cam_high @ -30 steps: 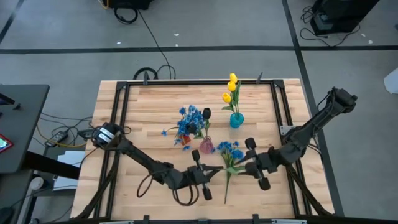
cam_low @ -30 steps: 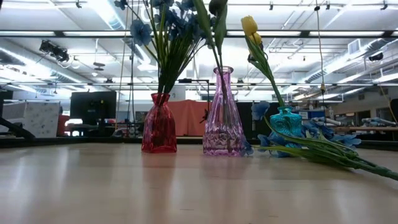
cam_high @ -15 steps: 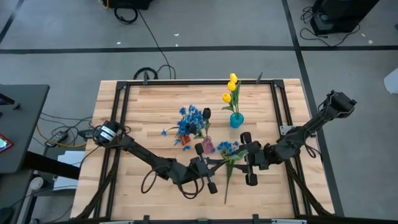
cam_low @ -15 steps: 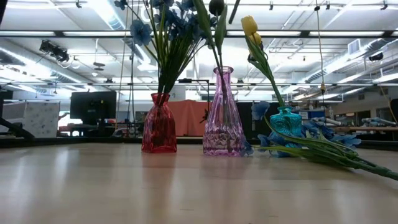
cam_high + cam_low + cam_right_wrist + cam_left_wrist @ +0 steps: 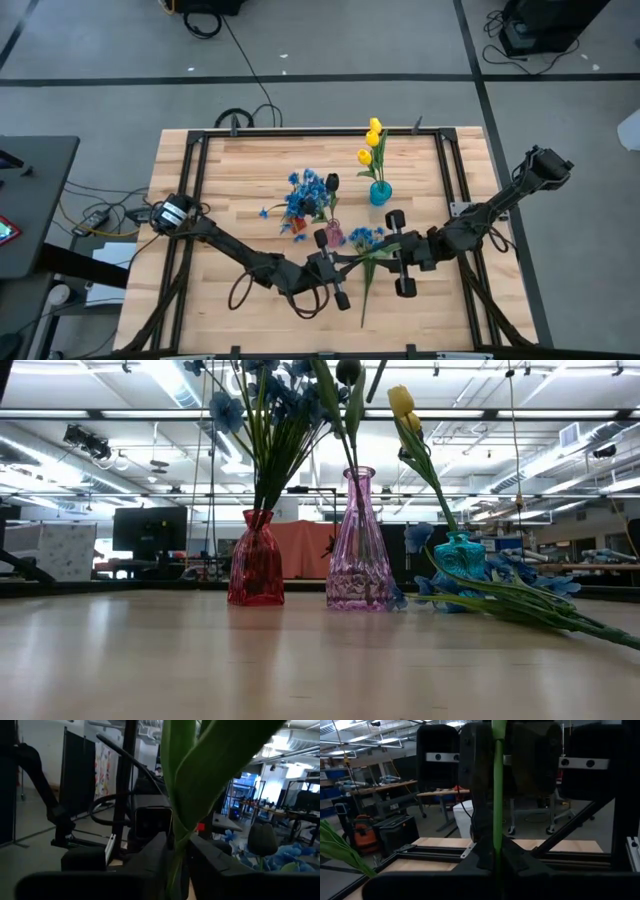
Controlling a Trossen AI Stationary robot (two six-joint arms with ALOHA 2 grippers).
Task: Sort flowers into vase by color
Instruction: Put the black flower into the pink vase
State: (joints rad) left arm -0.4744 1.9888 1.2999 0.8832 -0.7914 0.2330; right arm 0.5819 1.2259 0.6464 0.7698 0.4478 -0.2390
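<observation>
The blue flower point(image 5: 368, 240) is seen lying on the table point(image 5: 230, 190) near its front edge, just right of centre. Its blossoms are turned toward the vases and its longest green stalk runs back toward the front edge. A second green stem point(image 5: 365, 260) crosses it from side to side, and this long axis is the one spanned by both arms.

The left gripper point(image 5: 333, 272) is closed tight on the stem's left part; in the left wrist view the stem point(image 5: 497, 795) is seen pinched between the dark fingers. The right gripper point(image 5: 400, 256) is set at the stem's other end, just right of the blossoms. It is drawn narrow, with a pad on either side of the leafy stem point(image 5: 177, 845), and a hold is judged to be taken there. Both grippers are thus at the second stem, facing one another along it.

The red vase point(image 5: 256, 565), already filled with blue blossoms, stands beyond the flower and to its left. It is therefore judged nearer to the left arm, and the stem must be brought upright before it can be dropped in. The pink vase point(image 5: 358, 550) stands between the flower and that vase, very close to the blossoms, and could be knocked. The teal vase point(image 5: 380, 193) with yellow tulips stands farther back.

No brand, label or readable writing is found in any view.
</observation>
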